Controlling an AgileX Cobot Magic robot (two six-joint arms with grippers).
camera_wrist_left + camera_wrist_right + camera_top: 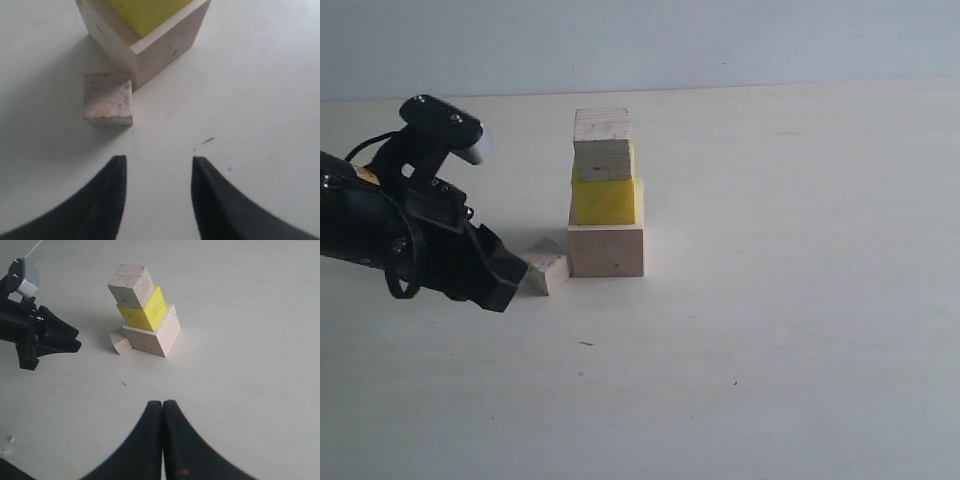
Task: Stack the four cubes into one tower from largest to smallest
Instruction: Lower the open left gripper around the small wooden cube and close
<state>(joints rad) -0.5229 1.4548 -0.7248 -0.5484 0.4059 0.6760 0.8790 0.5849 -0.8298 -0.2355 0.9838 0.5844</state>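
That small wood cube [545,272] at 9 o'clock of the large wood cube [606,250] looks light and rigid, so I'd pinch opposite flat faces with the partly open left gripper [159,162]; right gripper [162,407] is clenched empty.

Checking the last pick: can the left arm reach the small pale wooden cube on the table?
Probably yes. The left arm's jaws stand open with nothing between them and the small pale wooden cube, though it sits close against the large pale wooden cube, crowding one side.
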